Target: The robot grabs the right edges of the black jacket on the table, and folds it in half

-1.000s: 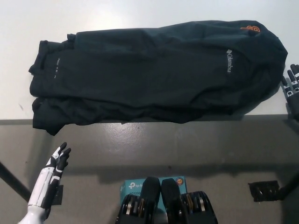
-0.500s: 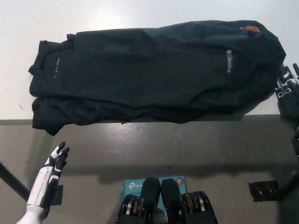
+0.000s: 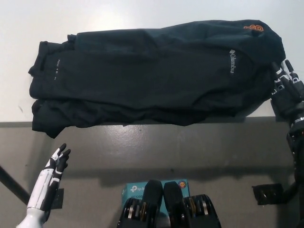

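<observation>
A black jacket is lying spread across the white table, draping over its front edge, while the black right hand, fingers apart, is touching its right edge and the white left hand is hanging below the table's front-left corner.

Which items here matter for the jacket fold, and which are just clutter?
Belong to the job:
black jacket, spread on the table
right hand, open at the jacket's right edge
left hand, resting low, off the table

Just lying about:
teal box on the floor
small black object on the floor
</observation>
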Robot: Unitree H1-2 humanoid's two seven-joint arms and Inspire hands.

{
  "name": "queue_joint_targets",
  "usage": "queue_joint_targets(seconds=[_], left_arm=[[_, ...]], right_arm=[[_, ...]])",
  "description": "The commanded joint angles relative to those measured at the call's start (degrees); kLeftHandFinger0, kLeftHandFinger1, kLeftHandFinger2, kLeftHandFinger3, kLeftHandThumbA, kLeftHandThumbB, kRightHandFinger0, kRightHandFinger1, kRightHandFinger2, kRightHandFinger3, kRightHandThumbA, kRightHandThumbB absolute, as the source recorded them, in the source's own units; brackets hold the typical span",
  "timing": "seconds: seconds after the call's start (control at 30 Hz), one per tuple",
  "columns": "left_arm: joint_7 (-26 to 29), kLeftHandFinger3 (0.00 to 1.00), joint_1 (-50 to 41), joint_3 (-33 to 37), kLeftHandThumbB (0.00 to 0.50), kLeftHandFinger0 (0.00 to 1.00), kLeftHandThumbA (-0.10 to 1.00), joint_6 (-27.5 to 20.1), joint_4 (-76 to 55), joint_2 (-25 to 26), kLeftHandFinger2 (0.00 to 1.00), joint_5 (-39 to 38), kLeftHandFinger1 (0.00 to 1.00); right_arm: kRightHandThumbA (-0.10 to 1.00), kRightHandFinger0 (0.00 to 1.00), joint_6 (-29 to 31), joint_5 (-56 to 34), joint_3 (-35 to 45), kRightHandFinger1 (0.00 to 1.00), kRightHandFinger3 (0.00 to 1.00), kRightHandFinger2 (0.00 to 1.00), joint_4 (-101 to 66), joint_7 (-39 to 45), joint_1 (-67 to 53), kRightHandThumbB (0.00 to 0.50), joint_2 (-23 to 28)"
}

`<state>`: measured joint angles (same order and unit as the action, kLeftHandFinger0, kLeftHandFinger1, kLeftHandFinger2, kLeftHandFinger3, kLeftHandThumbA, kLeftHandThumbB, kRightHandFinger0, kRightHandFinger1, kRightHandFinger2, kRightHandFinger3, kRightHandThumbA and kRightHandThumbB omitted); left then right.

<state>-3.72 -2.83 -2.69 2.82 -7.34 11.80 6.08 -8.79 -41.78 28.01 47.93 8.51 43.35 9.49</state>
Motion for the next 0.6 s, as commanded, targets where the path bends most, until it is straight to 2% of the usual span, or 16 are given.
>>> queue_joint_targets(seconds=[0.0, 0.3, 0.43, 0.5, 0.53, 0.57], left_arm=[[-0.09, 1.0, 0.95, -0.14, 0.056, 1.0, 1.0, -1.24, -1.71, 0.86, 1.0, 0.09, 1.0], [-0.42, 1.0, 1.76, -0.3, 0.035, 1.0, 1.0, -1.11, -2.15, 1.56, 1.0, 0.0, 1.0], [-0.39, 1.0, 1.62, -0.22, 0.041, 1.0, 1.0, -1.08, -2.14, 1.41, 1.0, -0.21, 1.0], [-0.51, 1.0, 1.6, -0.13, 0.036, 1.0, 1.0, -0.88, -2.27, 1.4, 1.0, -0.34, 1.0], [-0.35, 1.0, 1.65, -0.13, 0.034, 1.0, 1.0, -1.16, -2.2, 1.37, 1.0, -0.16, 1.0], [-0.29, 1.0, 1.67, -0.09, 0.041, 1.0, 1.0, -1.18, -2.14, 1.41, 1.0, 0.03, 1.0]], right_arm=[[1.0, 1.0, 1.56, 0.31, -0.41, 1.0, 1.0, 1.0, 1.49, 2.35, 4.5, 0.331, -0.72], [1.0, 1.0, 2.09, 0.65, -0.7, 1.0, 1.0, 1.0, 2.12, 2.25, 4.39, 0.322, -1.4], [1.0, 1.0, -1.03, 4.98, -4.98, 1.0, 1.0, 1.0, 2.83, 0.59, 4.93, 0.384, -0.04], [0.96, 1.0, -3.95, 6.37, -7.24, 1.0, 1.0, 1.0, 3.49, 0.11, 5.85, 0.407, 0.57], [0.88, 1.0, -6.54, 6.14, -7.65, 1.0, 1.0, 1.0, 3.26, -1.15, 6.62, 0.424, 0.4], [0.85, 1.0, -7.07, 6.73, -8.42, 1.0, 1.0, 1.0, 3.58, -1.84, 7.23, 0.435, 0.27]])
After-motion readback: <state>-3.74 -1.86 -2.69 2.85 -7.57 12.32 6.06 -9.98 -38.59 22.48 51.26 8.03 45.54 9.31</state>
